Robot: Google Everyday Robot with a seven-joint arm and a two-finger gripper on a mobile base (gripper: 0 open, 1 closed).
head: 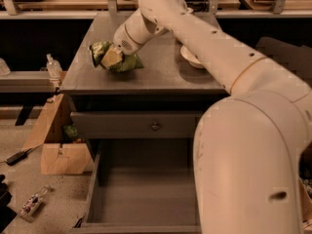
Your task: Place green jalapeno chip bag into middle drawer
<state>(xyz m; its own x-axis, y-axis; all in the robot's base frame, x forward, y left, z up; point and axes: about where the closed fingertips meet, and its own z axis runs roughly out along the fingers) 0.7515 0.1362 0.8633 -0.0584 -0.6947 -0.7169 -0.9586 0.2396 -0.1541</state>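
The green jalapeno chip bag (pixel 122 62) lies crumpled on the left part of the grey cabinet top (pixel 161 74). My gripper (pixel 111 57) reaches down from the right on the white arm (pixel 195 33) and is closed on the bag's middle, with one pale finger (pixel 110 58) showing in front of the foil. The middle drawer (pixel 146 194) is pulled out below, near the frame's bottom, and its bare grey floor holds nothing. The arm's large lower link (pixel 248 165) hides the drawer's right side.
A closed drawer front with a small round knob (pixel 155 126) sits above the open drawer. A white bowl (pixel 192 57) stands on the cabinet top, right of the bag. A cardboard box (pixel 53 145) and a clear bottle (pixel 52 65) are at the left.
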